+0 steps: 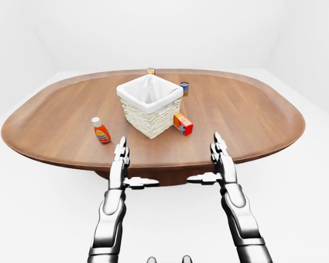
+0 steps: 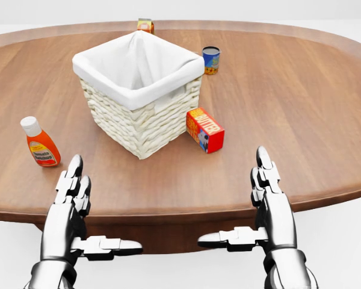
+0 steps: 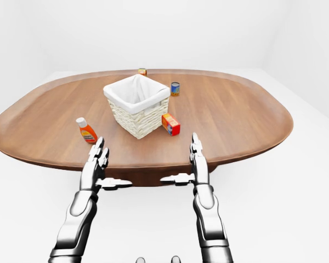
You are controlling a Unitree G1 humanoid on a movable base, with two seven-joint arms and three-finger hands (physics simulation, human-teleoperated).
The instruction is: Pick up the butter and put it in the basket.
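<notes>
butter: red-orange rectangular carton (image 2: pixel 205 129) lies on oval wooden table (image 2: pixel 301 108), just beside white-lined woven wicker basket (image 2: pixel 138 90), near its right corner | left hand (image 2: pixel 72 205), right hand (image 2: pixel 268 201): fingers spread, empty; poised at near edge, likely pre-reach; right closer to carton

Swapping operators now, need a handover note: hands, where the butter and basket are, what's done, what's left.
Left hand: open, empty, fingers extended, at the table's near edge in the head view.
Right hand: open, empty, same pose.
Butter: red and orange box lying on the table, just right of the basket, close to its wall; whether they touch is unclear.
Basket: wicker with white liner, centre of the table, nothing visible inside.
Also there: ketchup bottle at left, blue can and a small box beyond the basket.
Done: nothing yet.
Left: grasp the butter, probably with the right hand, lift it and drop it in the basket.
</notes>
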